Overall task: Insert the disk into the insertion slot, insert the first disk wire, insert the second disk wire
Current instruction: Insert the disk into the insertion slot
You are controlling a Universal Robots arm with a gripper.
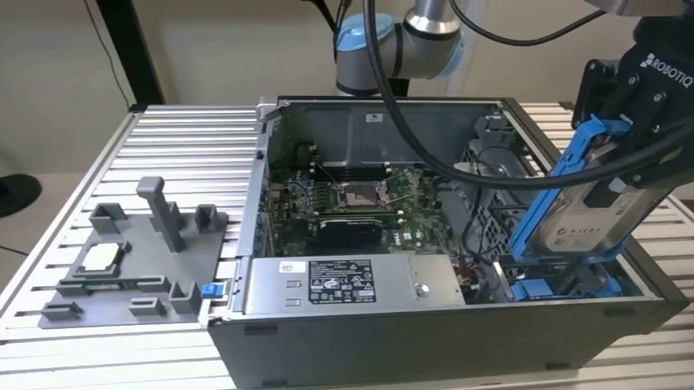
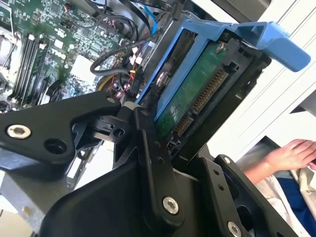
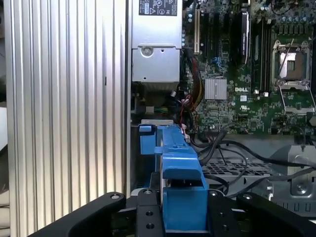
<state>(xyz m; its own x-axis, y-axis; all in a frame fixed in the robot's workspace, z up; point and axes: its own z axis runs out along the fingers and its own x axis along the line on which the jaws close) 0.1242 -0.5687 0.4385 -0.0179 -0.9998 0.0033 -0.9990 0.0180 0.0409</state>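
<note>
End effector [image 1: 629, 154] is closed on the disk [image 1: 591, 223], fingers clamped across its upper end. Disk hangs steeply tilted over the exterior view's right side of the open PC case [image 1: 434, 341]. Its lower end is down at the blue drive bay [image 1: 558, 286], near the grey power supply [image 1: 347, 284]; can't tell if it's touching. Second wrist view shows the disk's green board and connector exposed. Motherboard [image 1: 347, 203] is uncovered. Case sits on the slatted bench [image 1: 184, 138], with a grey fixture [image 1: 141, 260] alongside.
</note>
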